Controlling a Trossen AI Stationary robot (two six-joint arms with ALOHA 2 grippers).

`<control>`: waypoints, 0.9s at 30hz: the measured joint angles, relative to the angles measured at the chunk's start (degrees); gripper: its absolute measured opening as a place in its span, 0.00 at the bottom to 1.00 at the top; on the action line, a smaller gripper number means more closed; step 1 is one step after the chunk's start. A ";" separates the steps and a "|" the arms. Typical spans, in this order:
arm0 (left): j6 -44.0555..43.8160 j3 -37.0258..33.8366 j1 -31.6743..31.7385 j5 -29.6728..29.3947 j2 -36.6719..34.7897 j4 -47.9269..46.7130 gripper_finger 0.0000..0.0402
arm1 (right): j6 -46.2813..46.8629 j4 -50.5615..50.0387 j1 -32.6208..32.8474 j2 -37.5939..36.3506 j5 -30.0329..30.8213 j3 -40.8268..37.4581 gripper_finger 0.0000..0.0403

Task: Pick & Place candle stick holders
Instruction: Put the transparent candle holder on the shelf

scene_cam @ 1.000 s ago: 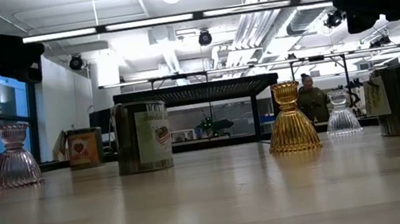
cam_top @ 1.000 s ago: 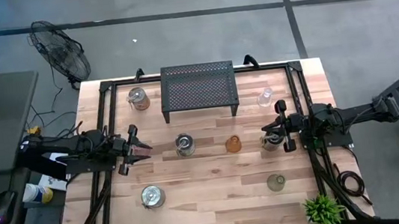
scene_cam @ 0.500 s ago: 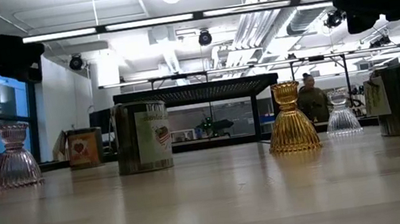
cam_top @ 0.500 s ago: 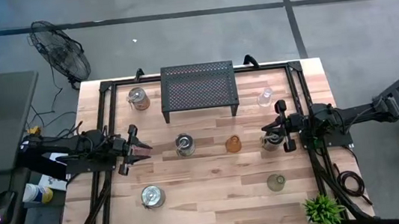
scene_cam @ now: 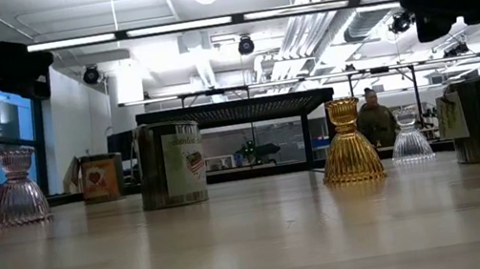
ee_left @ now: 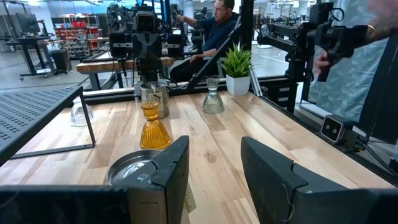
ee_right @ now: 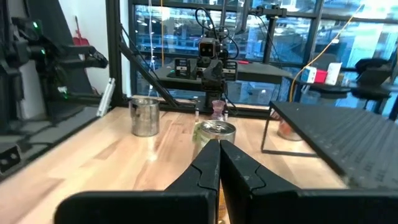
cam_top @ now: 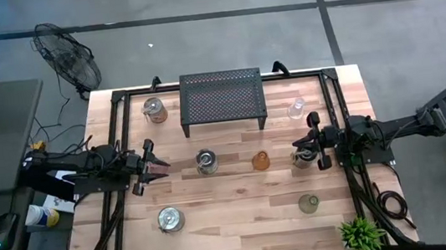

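Note:
Silvery cans stand on the wooden table [cam_top: 243,224] at the middle [cam_top: 206,160], near left [cam_top: 169,219] and far left [cam_top: 154,109], with small holders: an amber one [cam_top: 261,161], a clear one [cam_top: 297,108], a greenish one [cam_top: 309,203]. A pink one [scene_cam: 17,189] shows in the low view. My left gripper [cam_top: 163,166] is open and empty at the table's left, with the middle silvery can [ee_left: 134,168] just ahead of its fingers. My right gripper [cam_top: 295,145] is shut and empty, raised above another silvery can [cam_top: 304,159] at the right.
A black perforated stand [cam_top: 222,100] sits at the far middle. A green potted plant [cam_top: 360,234] is at the near right corner. Black frame rails [cam_top: 118,204] run along the left and right edges. People show in the room beyond the table [ee_left: 217,25].

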 joint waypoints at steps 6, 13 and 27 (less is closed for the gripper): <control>0.00 -0.01 0.02 0.02 0.00 0.00 0.36 | 3.58 0.09 -0.02 -0.02 0.00 -0.02 0.00; 0.00 0.01 0.01 0.01 0.00 0.00 0.36 | 5.28 0.22 0.00 0.00 1.30 0.00 0.00; 0.00 0.00 0.01 0.00 -0.01 0.00 0.36 | 12.86 1.03 -0.02 0.02 16.67 0.00 0.00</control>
